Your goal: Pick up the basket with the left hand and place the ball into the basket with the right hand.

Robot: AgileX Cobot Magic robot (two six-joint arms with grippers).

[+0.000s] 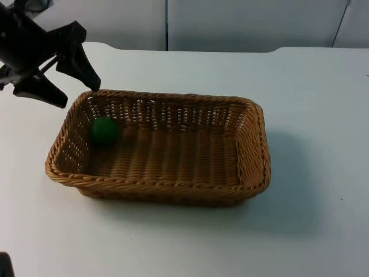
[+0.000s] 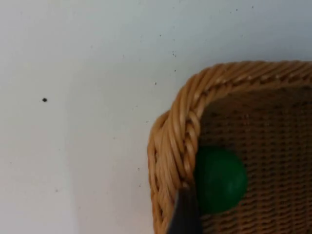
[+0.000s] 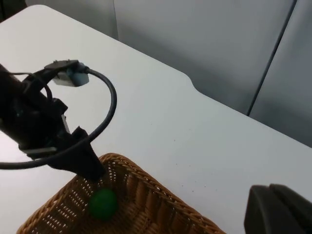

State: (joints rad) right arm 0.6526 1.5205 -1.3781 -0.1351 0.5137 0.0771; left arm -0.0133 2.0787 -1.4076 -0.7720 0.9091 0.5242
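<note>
A woven brown basket (image 1: 253,144) rests on the white table. A green ball (image 1: 104,130) lies inside it, near its left end. My left gripper (image 1: 79,95) is open at the basket's far left corner, one finger just at the rim and the other outside it. In the left wrist view a black fingertip (image 2: 185,217) lies over the basket rim (image 2: 178,131), with the ball (image 2: 219,180) just inside. The right wrist view looks down from high up on the left gripper (image 3: 83,165), the basket (image 3: 146,200) and the ball (image 3: 102,202). My right gripper (image 3: 280,209) waits far above the table.
The table top (image 1: 311,92) ends at a grey partition wall (image 1: 242,23) behind the basket. Open table surface lies to the right of the basket and in front of it.
</note>
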